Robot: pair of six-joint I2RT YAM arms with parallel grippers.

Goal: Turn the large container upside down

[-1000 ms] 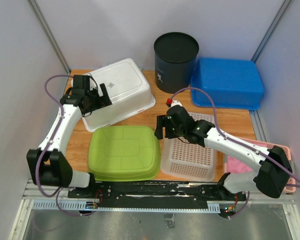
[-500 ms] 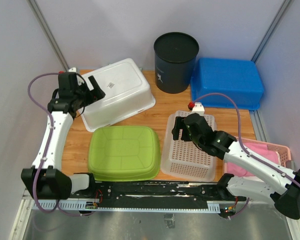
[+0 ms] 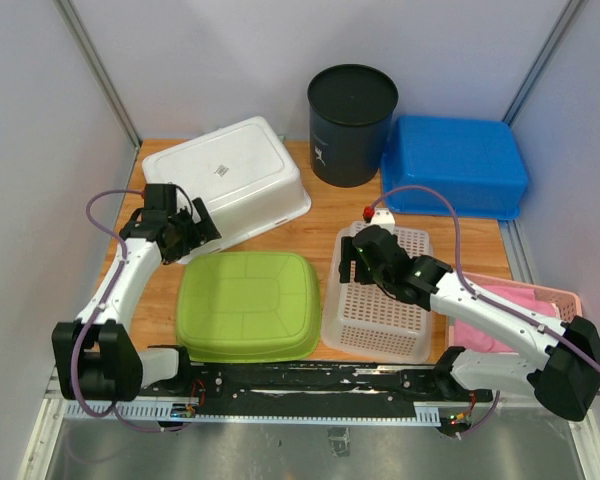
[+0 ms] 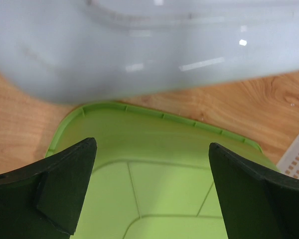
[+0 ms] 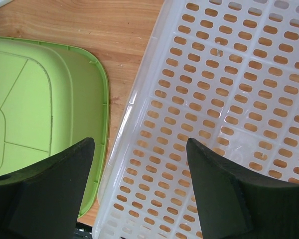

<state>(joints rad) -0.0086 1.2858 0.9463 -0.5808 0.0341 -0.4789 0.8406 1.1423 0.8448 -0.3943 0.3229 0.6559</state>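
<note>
The large white container (image 3: 230, 170) lies upside down, bottom up, at the back left of the table; its wall fills the top of the left wrist view (image 4: 139, 45). My left gripper (image 3: 193, 238) is open and empty, low at the container's near-left corner, over the far edge of the green tub (image 4: 154, 169); in the left wrist view (image 4: 152, 149) nothing sits between the fingers. My right gripper (image 3: 352, 270) is open and empty above the left edge of the white perforated basket (image 5: 224, 99), as the right wrist view (image 5: 139, 142) shows.
The upside-down green tub (image 3: 248, 305) sits near the front, the perforated basket (image 3: 380, 295) to its right. A black bucket (image 3: 352, 120) and a blue bin (image 3: 455, 165) stand at the back. A pink basket (image 3: 515, 320) is at the right edge.
My left gripper left the white container's far-left side and came down to its near-left corner. The container did not move. My right gripper drew back from the middle to over the perforated basket.
</note>
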